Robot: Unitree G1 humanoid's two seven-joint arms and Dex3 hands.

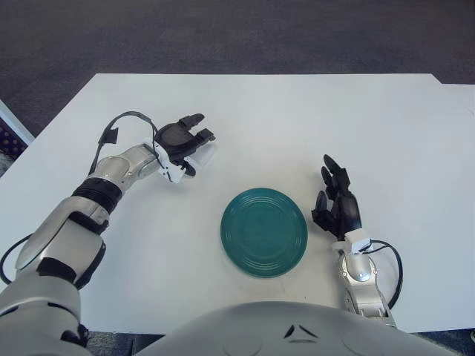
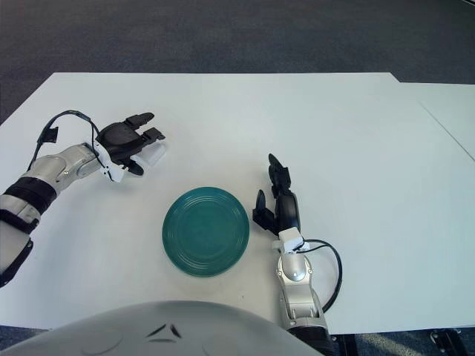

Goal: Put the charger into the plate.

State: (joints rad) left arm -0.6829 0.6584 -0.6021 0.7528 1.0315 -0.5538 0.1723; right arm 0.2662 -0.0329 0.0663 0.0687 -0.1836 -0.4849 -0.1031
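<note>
One small white charger (image 1: pixel 200 155) is sitting under the fingers of the left hand (image 1: pixel 182 142), which is curling over it from above without yet showing a firm closure; judged by its look, it is a light, rigid, smooth-sided block, so it is likely calling for a pinch across its flat opposite faces to keep it from slipping. It is lying on the white tabletop (image 1: pixel 297 119) at about ten o'clock from the green plate (image 1: pixel 264 232), well apart from it, while the right hand (image 1: pixel 338 205) is showing just beside the plate at three o'clock, fingers relaxed and holding nothing.
</note>
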